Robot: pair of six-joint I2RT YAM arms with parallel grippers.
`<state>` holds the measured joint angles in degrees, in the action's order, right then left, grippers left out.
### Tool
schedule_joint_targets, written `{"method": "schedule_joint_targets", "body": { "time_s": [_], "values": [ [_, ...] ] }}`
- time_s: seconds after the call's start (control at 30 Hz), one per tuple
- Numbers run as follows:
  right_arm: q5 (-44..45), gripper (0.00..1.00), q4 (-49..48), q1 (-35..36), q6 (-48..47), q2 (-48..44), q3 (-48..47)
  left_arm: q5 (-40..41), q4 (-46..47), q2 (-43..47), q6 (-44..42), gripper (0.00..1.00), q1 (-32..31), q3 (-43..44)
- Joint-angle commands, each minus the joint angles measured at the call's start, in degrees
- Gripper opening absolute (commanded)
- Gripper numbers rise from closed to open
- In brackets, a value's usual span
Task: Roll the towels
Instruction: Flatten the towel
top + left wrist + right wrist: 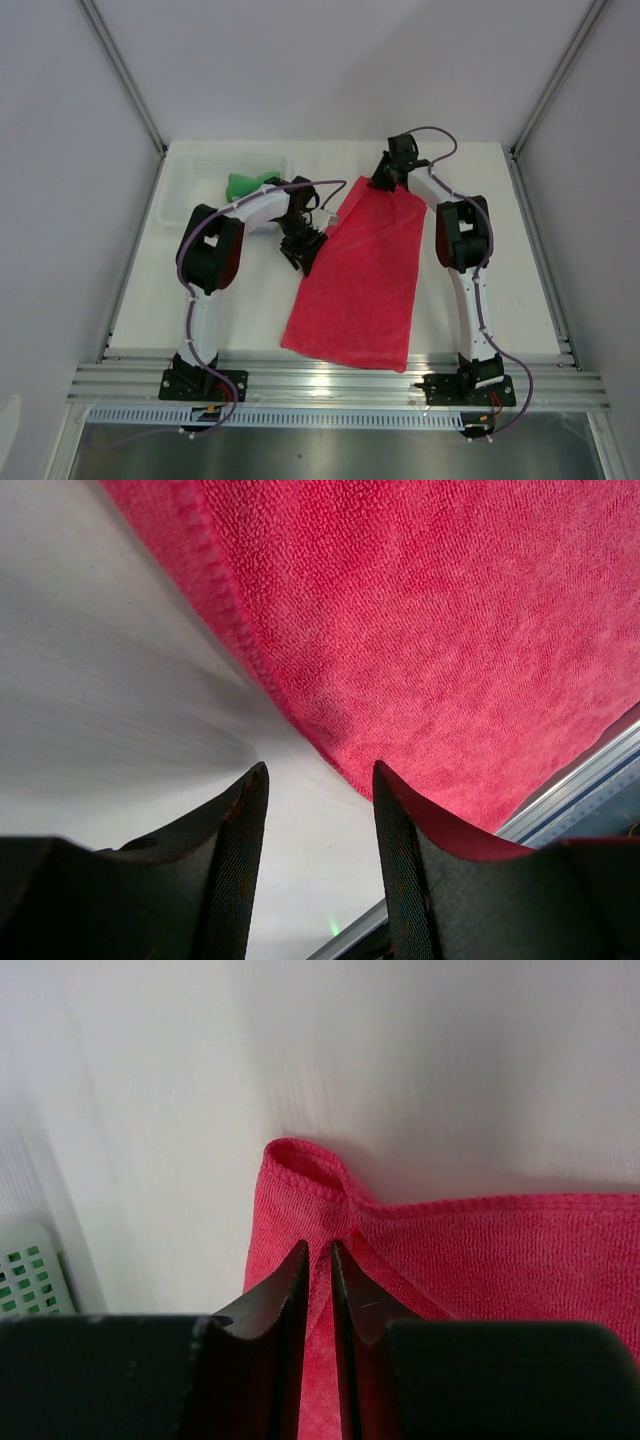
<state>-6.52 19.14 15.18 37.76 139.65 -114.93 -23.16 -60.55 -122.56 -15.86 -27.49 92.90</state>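
Worktop (480, 210) of matt white, walled by pale panels (330, 70) at the back and both sides, with grey metal posts (120, 70) rising from its far corners. A ribbed aluminium rail (340, 385) runs along the near edge. The pink towel (362, 280) lies spread flat at mid-worktop, its near end reaching that rail. The right tool (320, 1250) is clenched on the towel's far corner, puckering it. The left tool (320, 780) hangs released over the towel's left edge. A green towel (245, 184) sits in the white basket (180, 190), far left.
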Motion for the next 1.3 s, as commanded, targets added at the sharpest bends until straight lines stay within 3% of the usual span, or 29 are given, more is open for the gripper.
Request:
{"method": "schedule_joint_targets", "body": {
  "time_s": [0.0, 0.5, 0.67, 1.27],
  "values": [
    [1.1, 0.17, -0.2, 0.5, 0.5, 1.8, -3.5, -1.1, 0.4, 0.7, 0.8, 0.50, 0.4, -0.1],
    [5.3, 0.16, 6.7, 1.5, 0.7, 2.6, -5.7, -1.5, 0.1, 0.7, 0.7, 0.50, 0.4, 0.2],
    [5.5, 0.00, 5.9, 2.3, 0.3, 2.6, -5.6, -1.6, 0.2, 0.7, 0.7, 0.50, 0.4, 0.3],
    [13.3, 0.00, 1.2, 5.6, -6.6, -2.2, -5.9, -2.0, 0.0, 0.7, 0.6, 0.50, 0.4, 0.1]
  ]
}}
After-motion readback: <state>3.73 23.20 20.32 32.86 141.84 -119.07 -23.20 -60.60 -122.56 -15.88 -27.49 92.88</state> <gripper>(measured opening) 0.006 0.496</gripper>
